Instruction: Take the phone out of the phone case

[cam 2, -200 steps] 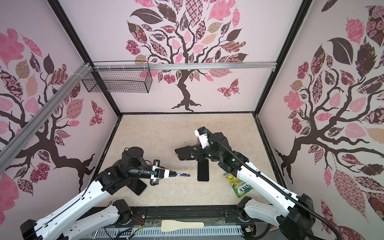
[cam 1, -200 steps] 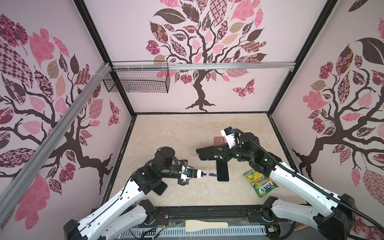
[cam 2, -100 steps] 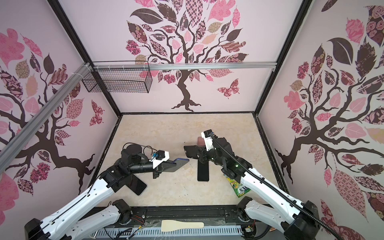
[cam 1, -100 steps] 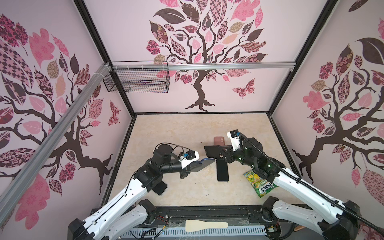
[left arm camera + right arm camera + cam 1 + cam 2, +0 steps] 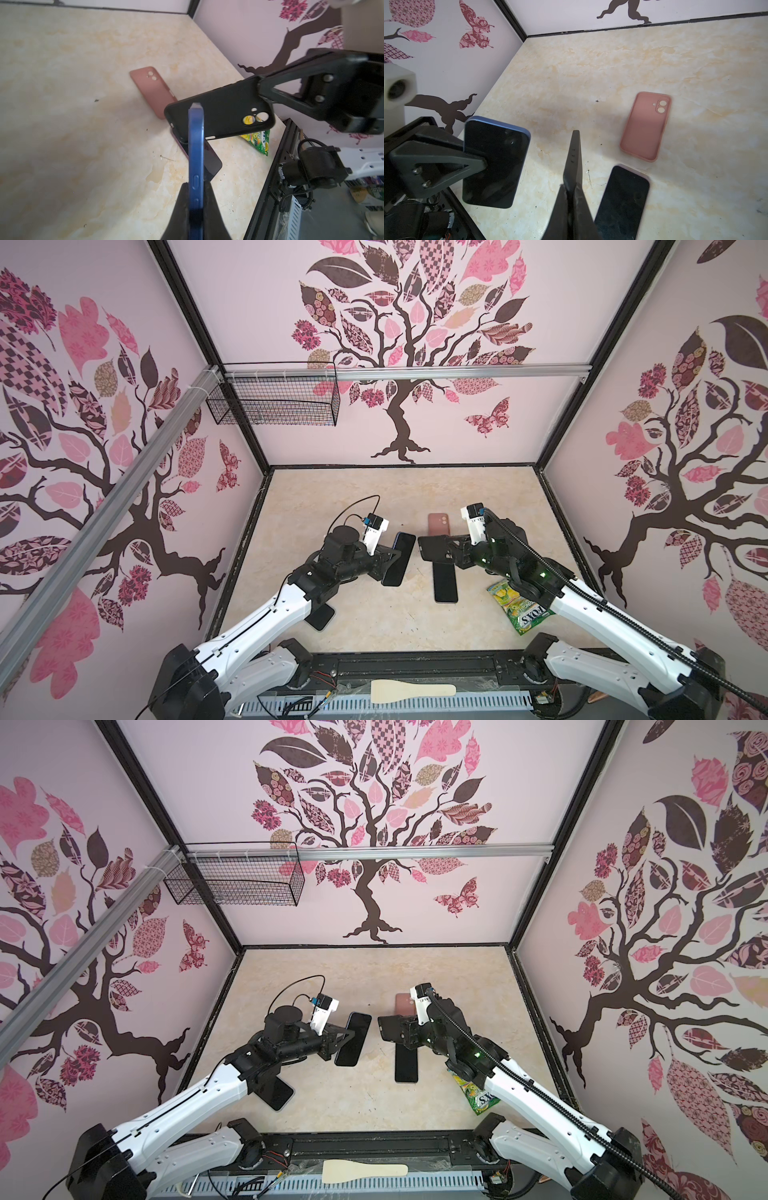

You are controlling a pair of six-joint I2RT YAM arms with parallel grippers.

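The phone (image 5: 400,558) is gripped edgewise by the left end effector (image 5: 196,186), just beside the empty case (image 5: 432,548), which is pinched by the right end effector (image 5: 571,188). A drop onto the worktop (image 5: 353,497) is risked by the narrow hold.

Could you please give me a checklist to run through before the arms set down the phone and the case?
1. Blue phone held by left gripper: ok.
2. Black case held by right gripper: ok.
3. Phone and case fully apart: ok.
4. Case empty: ok, candy bag shows through its camera hole.
5. Bare table under the case: not ok, a dark phone lies there.
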